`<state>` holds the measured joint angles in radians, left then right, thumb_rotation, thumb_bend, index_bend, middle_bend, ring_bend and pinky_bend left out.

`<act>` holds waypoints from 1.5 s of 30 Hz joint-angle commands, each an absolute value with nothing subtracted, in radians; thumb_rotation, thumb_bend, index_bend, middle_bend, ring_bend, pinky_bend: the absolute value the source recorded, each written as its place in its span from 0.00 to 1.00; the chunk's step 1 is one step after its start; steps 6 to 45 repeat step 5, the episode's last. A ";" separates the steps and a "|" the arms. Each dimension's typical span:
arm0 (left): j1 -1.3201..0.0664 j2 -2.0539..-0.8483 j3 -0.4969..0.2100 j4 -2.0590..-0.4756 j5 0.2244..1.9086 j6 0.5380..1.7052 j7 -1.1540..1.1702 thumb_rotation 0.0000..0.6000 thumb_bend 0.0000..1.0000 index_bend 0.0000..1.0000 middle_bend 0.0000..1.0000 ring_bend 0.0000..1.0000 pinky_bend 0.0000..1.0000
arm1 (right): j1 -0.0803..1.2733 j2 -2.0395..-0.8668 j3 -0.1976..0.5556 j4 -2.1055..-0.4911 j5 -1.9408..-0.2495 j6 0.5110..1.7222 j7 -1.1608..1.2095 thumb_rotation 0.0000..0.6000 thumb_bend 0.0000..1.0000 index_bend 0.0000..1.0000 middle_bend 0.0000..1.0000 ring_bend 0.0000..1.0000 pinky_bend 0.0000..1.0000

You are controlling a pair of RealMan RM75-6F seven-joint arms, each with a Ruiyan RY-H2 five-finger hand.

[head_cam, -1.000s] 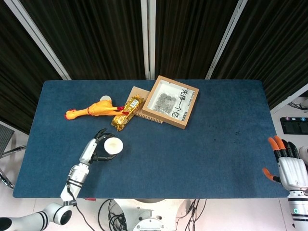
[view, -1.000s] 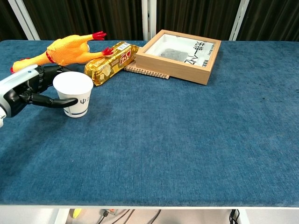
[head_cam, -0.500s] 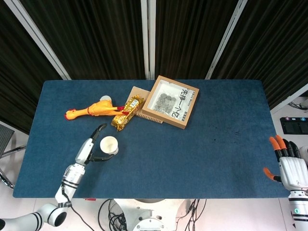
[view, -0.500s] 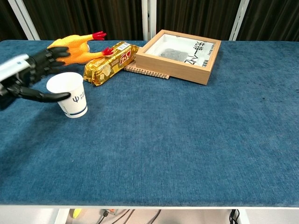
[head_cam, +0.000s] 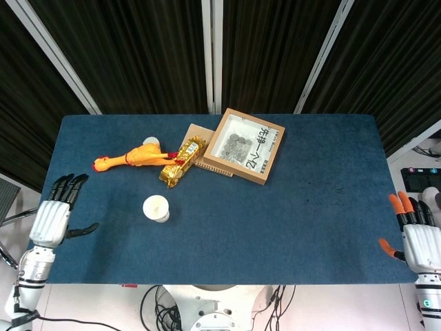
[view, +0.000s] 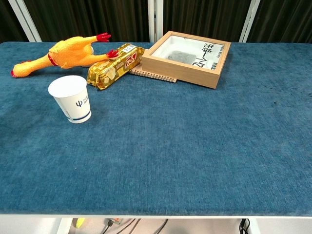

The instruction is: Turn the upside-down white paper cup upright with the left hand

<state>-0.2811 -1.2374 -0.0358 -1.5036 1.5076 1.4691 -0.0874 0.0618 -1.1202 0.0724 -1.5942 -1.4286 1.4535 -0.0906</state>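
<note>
The white paper cup [head_cam: 156, 207] [view: 71, 98] stands upright on the blue table, mouth up, with a small dark logo on its side. Nothing touches it. In the head view my left hand [head_cam: 54, 216] hovers over the table's left part, well to the left of the cup, fingers spread and empty. My right hand [head_cam: 418, 238] stays beyond the table's right edge, its orange-tipped fingers apart and holding nothing. Neither hand shows in the chest view.
A yellow rubber chicken [head_cam: 134, 158] [view: 63, 51] and a gold snack packet [head_cam: 182, 161] [view: 115, 65] lie behind the cup. A wooden frame box [head_cam: 244, 145] [view: 187, 56] rests on a notebook [view: 152, 75] at the back middle.
My left hand has let go of the cup and drawn back to the left, still over the table's left part and out of the chest view. The cup stays upright in place.
</note>
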 commanded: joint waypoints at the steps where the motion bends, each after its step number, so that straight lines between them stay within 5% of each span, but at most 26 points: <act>1: -0.173 -1.130 0.017 -1.550 1.418 1.491 0.242 1.00 0.02 0.09 0.10 0.00 0.05 | 0.060 -1.141 0.075 -1.585 -1.439 1.472 -0.106 1.00 0.14 0.00 0.00 0.00 0.00; 45: -0.138 -1.163 0.010 -1.495 1.414 1.522 0.162 1.00 0.02 0.09 0.06 0.00 0.03 | 0.065 -1.150 0.073 -1.583 -1.440 1.465 -0.119 1.00 0.14 0.00 0.00 0.00 0.00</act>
